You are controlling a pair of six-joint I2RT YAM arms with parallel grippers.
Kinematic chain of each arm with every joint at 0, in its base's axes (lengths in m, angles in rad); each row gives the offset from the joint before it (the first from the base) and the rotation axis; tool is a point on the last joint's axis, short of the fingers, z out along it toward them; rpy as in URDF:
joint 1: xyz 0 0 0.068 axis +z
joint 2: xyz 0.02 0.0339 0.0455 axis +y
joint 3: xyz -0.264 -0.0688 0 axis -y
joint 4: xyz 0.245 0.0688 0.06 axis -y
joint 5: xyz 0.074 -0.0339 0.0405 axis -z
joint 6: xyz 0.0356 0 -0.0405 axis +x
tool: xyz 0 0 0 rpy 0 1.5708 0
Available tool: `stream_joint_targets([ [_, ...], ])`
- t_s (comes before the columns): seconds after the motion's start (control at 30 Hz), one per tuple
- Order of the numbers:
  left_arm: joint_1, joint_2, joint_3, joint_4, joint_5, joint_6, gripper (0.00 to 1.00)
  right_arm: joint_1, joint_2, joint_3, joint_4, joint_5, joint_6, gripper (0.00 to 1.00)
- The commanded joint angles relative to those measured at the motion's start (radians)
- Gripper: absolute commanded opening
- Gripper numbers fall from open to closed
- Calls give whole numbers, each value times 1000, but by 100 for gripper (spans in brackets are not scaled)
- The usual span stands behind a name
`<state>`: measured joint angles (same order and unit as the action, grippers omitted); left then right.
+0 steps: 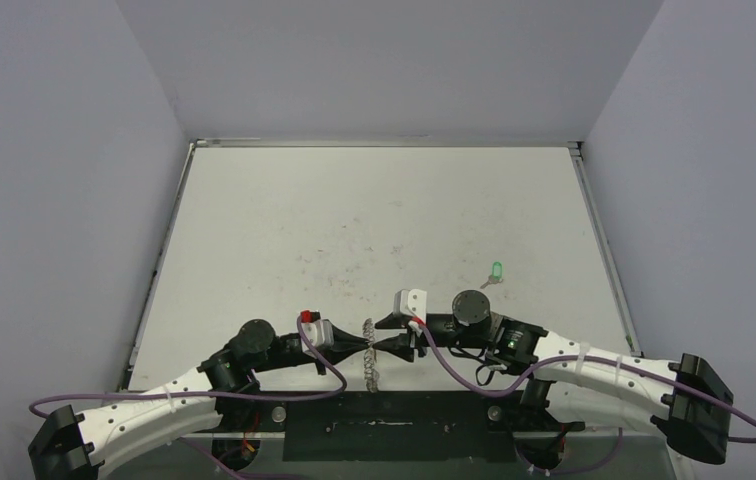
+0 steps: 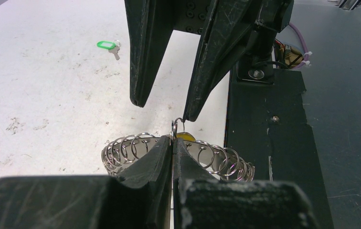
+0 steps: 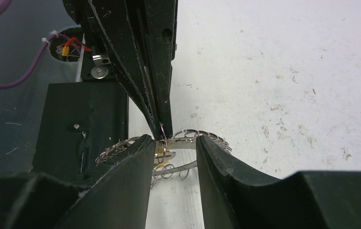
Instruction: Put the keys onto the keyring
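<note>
The keyring (image 1: 373,368) hangs on edge just above the table's near edge, a silvery band fringed with wire loops (image 2: 131,148). My left gripper (image 2: 173,143) is shut on one small loop at the top of it (image 1: 364,343). The yellow-orange key (image 2: 185,136) sits right behind that pinch, against the band; in the right wrist view only a sliver of this key (image 3: 161,151) shows. My right gripper (image 3: 174,145) faces the left one, open, its fingertips just short of the keyring (image 3: 183,143). The green key (image 1: 496,270) lies alone on the table, to the right (image 2: 106,45).
A black base plate (image 1: 384,425) runs along the near edge right under the ring (image 2: 274,143). Purple cables (image 1: 454,368) loop off both wrists. Grey walls enclose the scuffed white table (image 1: 374,220) on three sides.
</note>
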<state>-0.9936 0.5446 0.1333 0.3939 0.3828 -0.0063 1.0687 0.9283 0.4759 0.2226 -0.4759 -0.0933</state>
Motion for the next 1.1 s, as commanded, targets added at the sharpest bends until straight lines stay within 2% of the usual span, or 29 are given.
stream_joint_targets([
  [0.0,-5,-3,28,69,24,1,0,1,31,17,80,-60,-3,38],
  [0.23,-4,-2,25,74,24,2,0,1,65,6,86,-72,-11,36],
  [0.37,-4,-2,26,76,25,1,0,1,72,1,102,-68,-11,18],
  [0.5,-5,4,26,79,25,1,0,2,82,3,114,-84,-17,12],
  [0.6,-4,5,24,82,27,1,0,1,86,3,116,-93,-20,0],
  [0.83,-4,-4,21,67,18,2,1,1,57,19,49,-81,-30,0],
  [0.97,-4,-45,22,13,-23,42,20,1,42,79,-99,-53,-45,0],
  [1.07,-4,-84,23,-31,-64,58,26,0,50,138,-235,-35,-52,0],
])
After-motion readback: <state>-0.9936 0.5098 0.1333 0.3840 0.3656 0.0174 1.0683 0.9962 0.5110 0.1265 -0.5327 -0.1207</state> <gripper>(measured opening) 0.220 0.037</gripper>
